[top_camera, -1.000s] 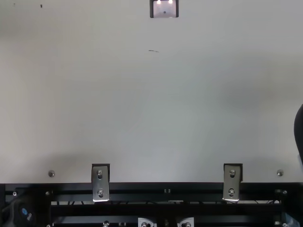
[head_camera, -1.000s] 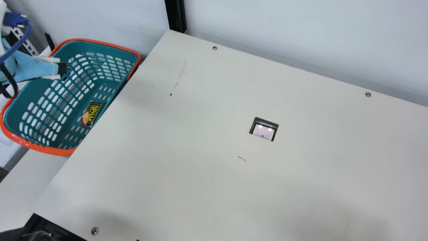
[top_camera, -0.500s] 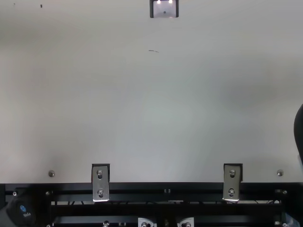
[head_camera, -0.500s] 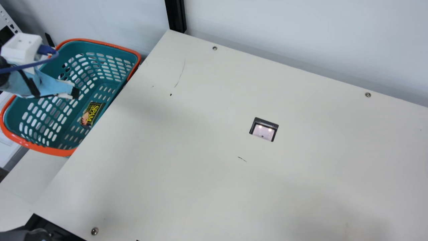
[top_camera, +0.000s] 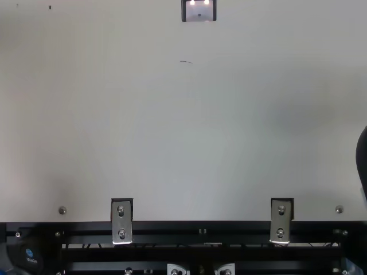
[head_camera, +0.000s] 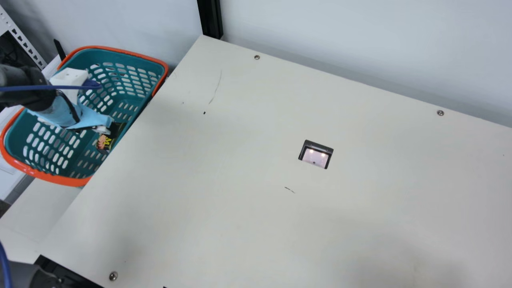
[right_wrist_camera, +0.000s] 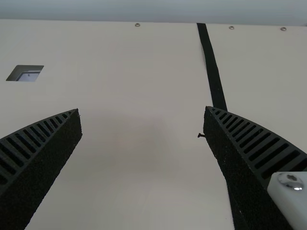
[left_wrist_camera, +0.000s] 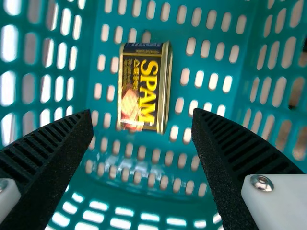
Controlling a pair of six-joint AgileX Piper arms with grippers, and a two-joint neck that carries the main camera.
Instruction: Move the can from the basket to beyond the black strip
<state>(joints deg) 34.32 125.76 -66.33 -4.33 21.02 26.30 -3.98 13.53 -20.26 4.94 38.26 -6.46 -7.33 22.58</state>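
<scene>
This place looks like a robotics laboratory, or a testing room of similar kind. In the main view, a robot arm (head_camera: 40, 98) has a blue cable (head_camera: 24, 87) along it. The worktop (head_camera: 240, 200) is plain and has screws (head_camera: 257, 57) near its edges. In the top view, metal brackets (top_camera: 121, 222) are fixed at black rails (top_camera: 200, 253). Behind the worktop, there is a plain pale wall (head_camera: 360, 48).

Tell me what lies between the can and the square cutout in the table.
Between can and cutout, the main view shows a basket sliver, then cream tabletop.
</scene>
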